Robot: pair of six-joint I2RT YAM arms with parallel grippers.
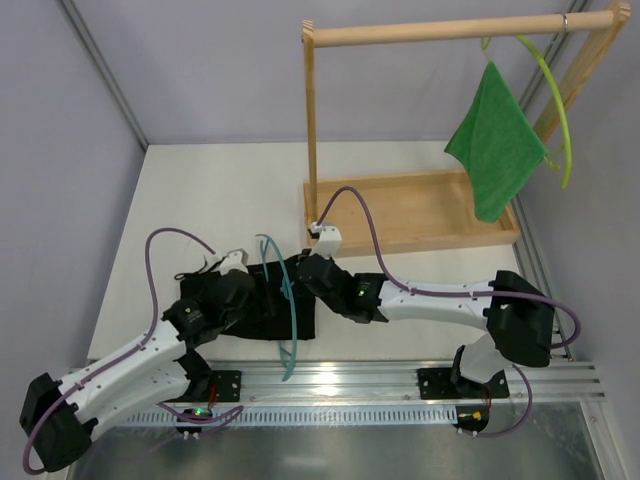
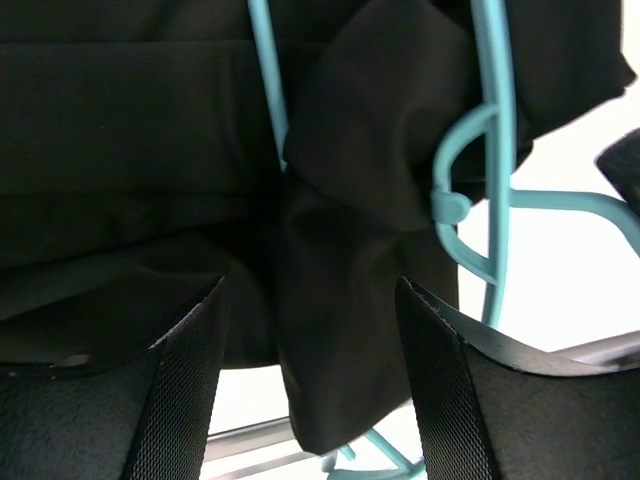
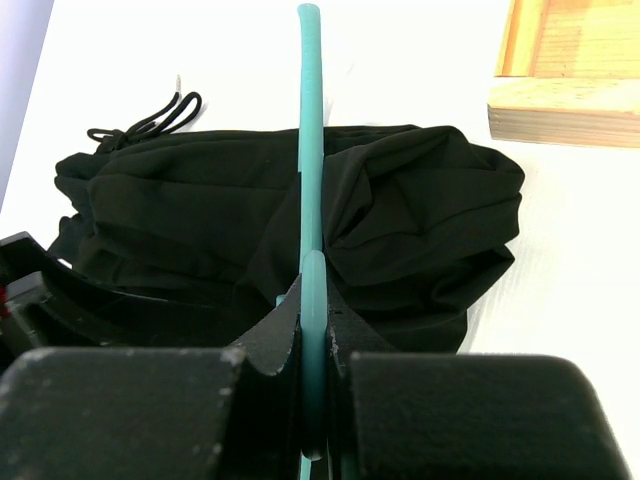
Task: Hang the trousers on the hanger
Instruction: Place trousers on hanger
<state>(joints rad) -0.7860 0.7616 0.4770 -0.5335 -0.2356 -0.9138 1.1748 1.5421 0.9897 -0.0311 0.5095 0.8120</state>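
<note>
The black trousers (image 1: 262,318) lie bunched on the white table, in front of the arm bases. The teal hanger (image 1: 287,340) stands on edge across them, and a fold of the trousers (image 2: 350,200) is draped over its bar. My right gripper (image 3: 313,300) is shut on the hanger (image 3: 310,120), whose thin bar runs straight up between the fingers. My left gripper (image 2: 312,340) hovers over the trousers (image 2: 130,130) from the left with its jaws wide apart. A hanging fold of fabric sits between the fingers (image 2: 190,380), with gaps on both sides. The hanger's hook (image 2: 455,170) shows at the right of the left wrist view.
A wooden rack with a tray base (image 1: 420,215) and a top rod (image 1: 450,30) stands at the back right. It carries a green cloth (image 1: 497,150) and a yellow-green hanger (image 1: 555,100). A metal rail (image 1: 350,378) runs along the near edge. The trousers' drawstring (image 3: 150,120) trails to the far left.
</note>
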